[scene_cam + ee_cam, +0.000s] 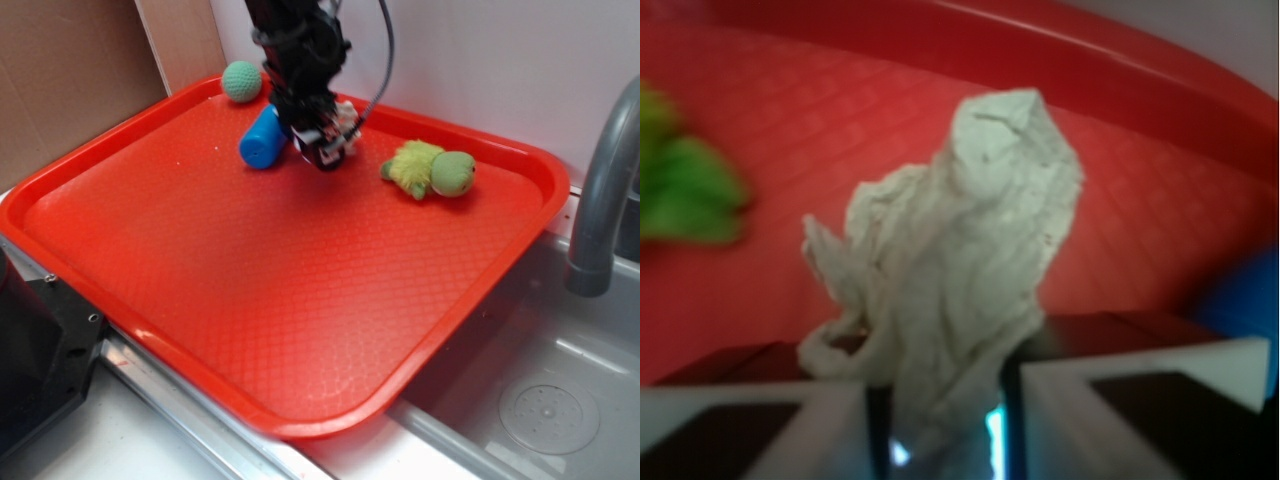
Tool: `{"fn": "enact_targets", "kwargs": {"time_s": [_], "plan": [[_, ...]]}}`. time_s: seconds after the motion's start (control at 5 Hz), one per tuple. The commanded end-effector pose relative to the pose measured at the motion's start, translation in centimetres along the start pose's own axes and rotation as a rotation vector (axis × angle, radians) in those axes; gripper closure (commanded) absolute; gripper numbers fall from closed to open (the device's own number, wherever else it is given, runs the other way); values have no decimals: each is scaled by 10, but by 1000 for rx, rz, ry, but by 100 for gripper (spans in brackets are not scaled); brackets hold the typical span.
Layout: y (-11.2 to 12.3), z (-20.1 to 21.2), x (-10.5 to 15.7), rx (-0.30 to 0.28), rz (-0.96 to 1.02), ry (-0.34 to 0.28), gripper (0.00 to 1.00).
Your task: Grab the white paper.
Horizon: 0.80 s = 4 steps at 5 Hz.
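Observation:
The white paper (960, 260) is a crumpled, wrinkled wad pinched between my two fingers, with its upper part sticking out past them. My gripper (940, 420) is shut on it. In the exterior view my gripper (325, 150) is at the back of the red tray (250, 330), and only a small white bit of the paper (347, 120) shows beside the fingers. I cannot tell whether the paper is lifted off the tray floor.
A blue cylinder (263, 138) lies just left of the gripper. A knitted green ball (241, 81) sits at the tray's back left corner. A green plush toy (432, 169) lies to the right. A grey faucet (600, 190) and sink (545, 400) are at right.

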<state>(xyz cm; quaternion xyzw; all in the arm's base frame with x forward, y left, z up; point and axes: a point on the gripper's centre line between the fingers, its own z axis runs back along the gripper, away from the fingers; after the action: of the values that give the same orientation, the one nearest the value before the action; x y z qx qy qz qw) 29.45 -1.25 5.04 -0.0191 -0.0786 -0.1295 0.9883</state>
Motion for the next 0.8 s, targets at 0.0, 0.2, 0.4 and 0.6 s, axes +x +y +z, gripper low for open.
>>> {"fn": "enact_targets", "kwargs": {"time_s": [0.0,0.2,0.4,0.6], "plan": [[-25,135,-59,-71,92,-26,100],[-30,182,-80,-101,70,-79,100],[-31,197,-84,-104,150,-46,100],[-31,204,-76,-96,226,-23,100]]}}
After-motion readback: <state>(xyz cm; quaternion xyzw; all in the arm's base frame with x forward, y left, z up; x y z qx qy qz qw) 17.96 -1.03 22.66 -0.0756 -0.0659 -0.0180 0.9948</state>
